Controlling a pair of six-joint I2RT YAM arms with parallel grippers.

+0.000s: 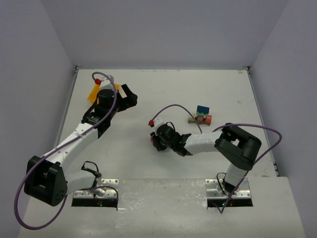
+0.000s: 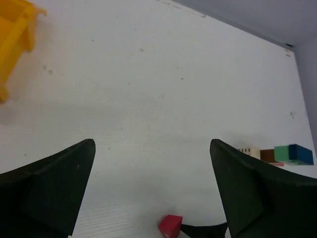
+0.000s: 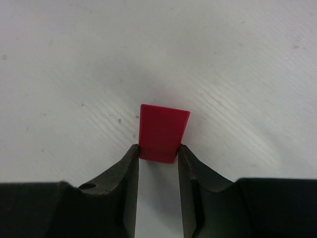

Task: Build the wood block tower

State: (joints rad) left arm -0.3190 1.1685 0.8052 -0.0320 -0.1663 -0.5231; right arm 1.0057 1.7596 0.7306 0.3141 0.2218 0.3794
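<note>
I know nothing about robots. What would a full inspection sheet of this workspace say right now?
Surface: white table, faint specks.
Job's things: red block pinched at its near end; block cluster of blue, teal, brown and tan pieces, right of centre.
Clutter: yellow tray at the far left.
Grippers: left gripper open and empty, near the tray; right gripper shut on the red block.
Cables: purple cables loop off both arms; one arcs close by the cluster.
Surroundings: pale walls on three sides.

Left claw (image 2: 152, 146) agape, right claw (image 3: 158, 150) clamped.
</note>
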